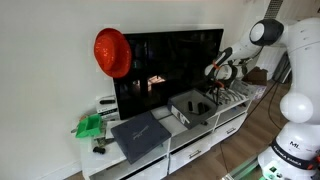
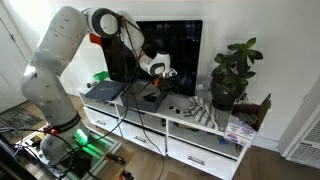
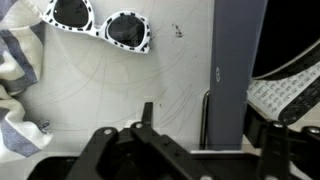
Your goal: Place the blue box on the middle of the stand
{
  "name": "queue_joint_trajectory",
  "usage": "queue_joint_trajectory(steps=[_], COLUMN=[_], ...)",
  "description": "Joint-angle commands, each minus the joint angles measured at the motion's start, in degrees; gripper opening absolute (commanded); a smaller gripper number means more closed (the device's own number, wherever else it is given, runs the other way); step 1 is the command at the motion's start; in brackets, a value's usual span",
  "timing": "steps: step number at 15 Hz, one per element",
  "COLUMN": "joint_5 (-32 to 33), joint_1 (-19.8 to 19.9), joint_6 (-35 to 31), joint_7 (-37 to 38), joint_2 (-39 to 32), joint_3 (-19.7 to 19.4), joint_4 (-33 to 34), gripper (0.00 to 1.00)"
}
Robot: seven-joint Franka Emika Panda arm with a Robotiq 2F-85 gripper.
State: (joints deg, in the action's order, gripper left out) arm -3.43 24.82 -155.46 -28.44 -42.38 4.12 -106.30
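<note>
The blue box lies on the white stand in front of the TV, dark inside facing up. In the wrist view its greyish-blue wall runs upright between my two fingers. My gripper hangs just above the box's far side, open, with nothing clamped. The gripper also shows in an exterior view, over the stand, and in the wrist view, where the fingers stand wide apart on either side of the box wall.
A black TV stands behind, with a red hat beside it. A dark slate-blue panel and a green thing lie at one end. A potted plant stands at the other. Sunglasses, a keyboard and striped cloth lie near.
</note>
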Motion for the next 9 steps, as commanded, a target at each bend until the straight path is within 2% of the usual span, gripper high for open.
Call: queue_joint_trajectory(steps=[1,4,6,9], joint_5=[-3.2,-6.8,-8.2,-9.2], joint_1=[5.4,7.9,7.1,3.3], joint_6=[-0.5,0.7,2.0,2.4], joint_7=[-4.8,-7.8,-7.9,-4.3], joint_2=[8.5,14.5,19.6,29.0], joint_3=[4.7,7.3,6.5,3.1], joint_4=[-9.0,-14.4,-18.9,-27.7], gripper=[1.0,1.0,1.0,1.0])
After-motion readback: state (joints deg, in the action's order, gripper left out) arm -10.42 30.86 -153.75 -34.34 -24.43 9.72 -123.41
